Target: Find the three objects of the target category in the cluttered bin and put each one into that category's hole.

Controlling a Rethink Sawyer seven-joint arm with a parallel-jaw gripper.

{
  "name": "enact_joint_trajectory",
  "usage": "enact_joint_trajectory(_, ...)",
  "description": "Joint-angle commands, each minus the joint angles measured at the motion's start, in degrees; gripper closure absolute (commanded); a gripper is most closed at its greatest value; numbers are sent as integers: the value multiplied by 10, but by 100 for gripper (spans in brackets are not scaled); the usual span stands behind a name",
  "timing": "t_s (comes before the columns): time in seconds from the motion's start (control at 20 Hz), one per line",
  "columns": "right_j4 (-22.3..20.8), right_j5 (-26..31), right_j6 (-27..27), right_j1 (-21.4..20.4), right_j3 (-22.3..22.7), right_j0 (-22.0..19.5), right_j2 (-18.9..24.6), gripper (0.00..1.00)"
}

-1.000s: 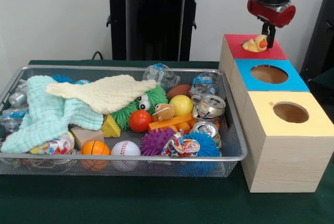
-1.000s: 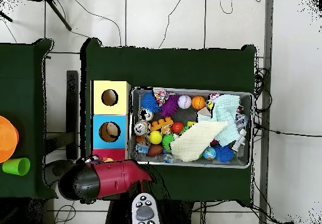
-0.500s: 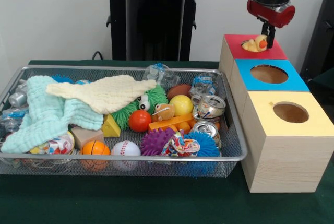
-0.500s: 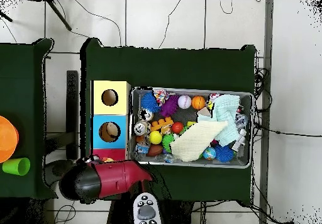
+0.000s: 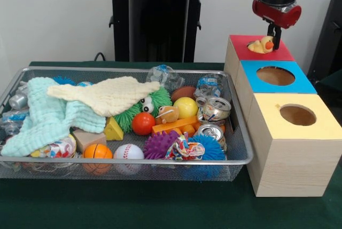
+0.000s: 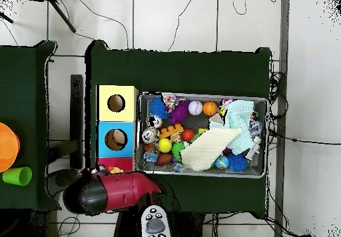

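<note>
A small yellow rubber duck (image 5: 261, 45) rests on the red-topped box (image 5: 283, 53), over where that box's hole lies. My gripper (image 5: 274, 41) comes down from above against the duck's right side and looks shut on it by the head. The overhead view shows my red arm (image 6: 113, 192) covering part of the red box (image 6: 114, 162). The wire bin (image 5: 235, 157) holds soft cloths (image 5: 53, 111), balls, spiky toys, crushed cans (image 5: 215, 108) and blocks.
A blue-topped box (image 5: 275, 75) and a yellow-topped box (image 5: 297, 115), each with a round hole, stand in a row in front of the red one. The bin (image 6: 203, 133) sits right beside the boxes. An orange bowl and a green cup (image 6: 16, 176) stand on a side table.
My arm has stayed still over the red box. The duck stays in the same spot on the box top.
</note>
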Motion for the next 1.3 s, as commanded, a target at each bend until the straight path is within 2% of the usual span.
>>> enact_joint_trajectory(0.05,-13,-41,2,-9,3,-21,23,100)
enact_joint_trajectory(1.15,-13,-51,-5,-6,19,-38,47,100)
enact_joint_trajectory(1.2,-13,-51,-5,-6,19,-38,48,0)
enact_joint_trajectory(1.3,-12,-51,-6,-6,19,-40,49,0)
